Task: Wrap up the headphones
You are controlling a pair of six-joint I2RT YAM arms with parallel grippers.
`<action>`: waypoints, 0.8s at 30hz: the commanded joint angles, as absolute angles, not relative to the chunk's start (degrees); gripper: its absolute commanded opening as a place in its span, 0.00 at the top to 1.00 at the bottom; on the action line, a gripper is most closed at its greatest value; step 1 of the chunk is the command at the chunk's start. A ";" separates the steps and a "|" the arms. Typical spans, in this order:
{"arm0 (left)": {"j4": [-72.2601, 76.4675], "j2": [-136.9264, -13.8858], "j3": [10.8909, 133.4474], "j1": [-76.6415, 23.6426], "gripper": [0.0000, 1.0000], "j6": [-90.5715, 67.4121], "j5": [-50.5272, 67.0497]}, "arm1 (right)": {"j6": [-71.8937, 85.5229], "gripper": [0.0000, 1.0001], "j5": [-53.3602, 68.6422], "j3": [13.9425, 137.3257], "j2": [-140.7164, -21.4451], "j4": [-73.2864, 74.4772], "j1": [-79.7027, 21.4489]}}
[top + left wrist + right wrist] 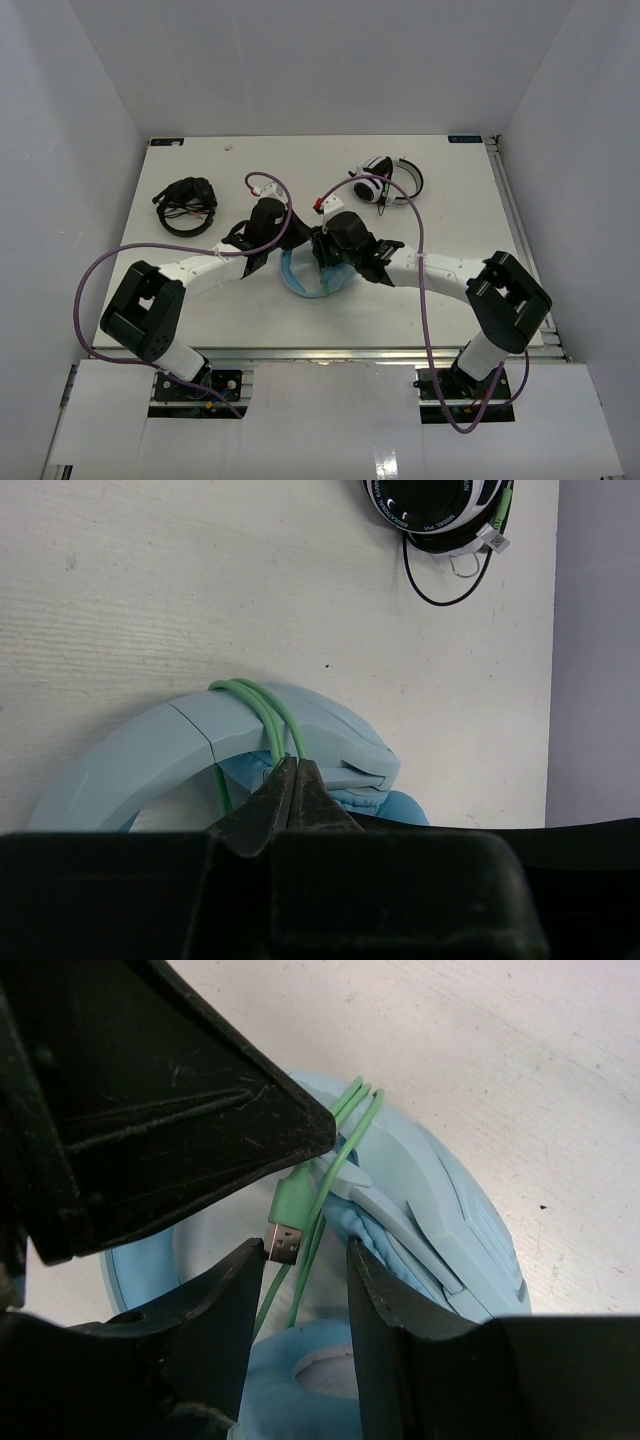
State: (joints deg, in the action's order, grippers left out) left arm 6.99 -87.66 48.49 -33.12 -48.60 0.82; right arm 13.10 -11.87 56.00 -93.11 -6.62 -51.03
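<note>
Pinches cable (262, 705) to headband (130, 755) with clenched left tool (294, 768), holds right tool (305, 1252) released around dangling plug (283, 1238); looks mostly wrapped, only plug end left to tuck.

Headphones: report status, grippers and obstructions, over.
Left gripper shut on green cable at the headband. Right gripper open, USB plug ungripped between its fingers. Cable looped over light blue headphones. Black headphones and white-and-black headphones well apart.
</note>
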 commanded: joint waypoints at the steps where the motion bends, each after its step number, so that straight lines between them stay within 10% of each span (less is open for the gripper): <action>1: 7.03 -87.42 47.90 -33.49 1.00 -47.81 0.88 | 12.48 0.53 -13.77 54.65 -89.34 -9.93 -51.15; 24: 6.50 -87.10 48.10 -33.49 1.00 -47.49 -0.77 | 11.23 0.71 -15.40 53.57 -85.55 -12.29 -51.30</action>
